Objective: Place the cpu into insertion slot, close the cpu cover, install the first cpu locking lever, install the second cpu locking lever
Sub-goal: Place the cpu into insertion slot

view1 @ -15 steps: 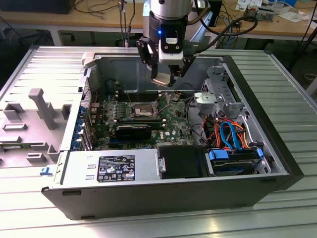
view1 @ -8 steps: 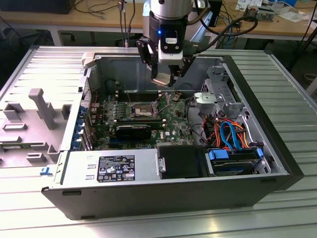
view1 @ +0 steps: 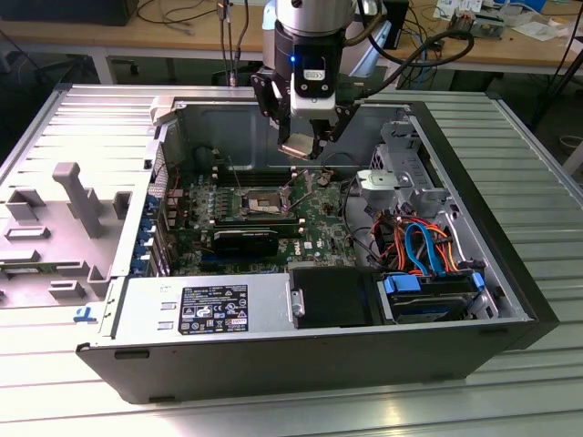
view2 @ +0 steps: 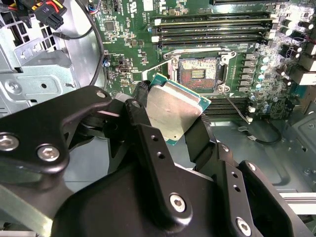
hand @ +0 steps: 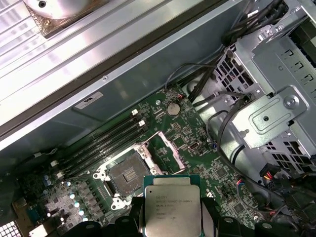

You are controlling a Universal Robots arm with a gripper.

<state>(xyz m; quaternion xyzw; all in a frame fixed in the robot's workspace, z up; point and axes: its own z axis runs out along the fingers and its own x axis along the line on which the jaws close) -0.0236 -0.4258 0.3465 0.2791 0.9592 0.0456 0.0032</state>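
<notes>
A ribbed metal counter (view1: 510, 137) carries an open computer case (view1: 273, 364) lying on its side, with a green circuit board (view1: 319, 228) on its floor. The arm (view1: 310, 36) hangs over the case. Its black fingers (view2: 200, 136) are clamped on two opposite edges of the cpu (view2: 175, 111), which is held tilted in the air above the board, near the insertion slot (view2: 197, 73). The slot lies uncovered, dark in the middle. The cpu cover (hand: 173, 150) stands raised at the slot's edge.
</notes>
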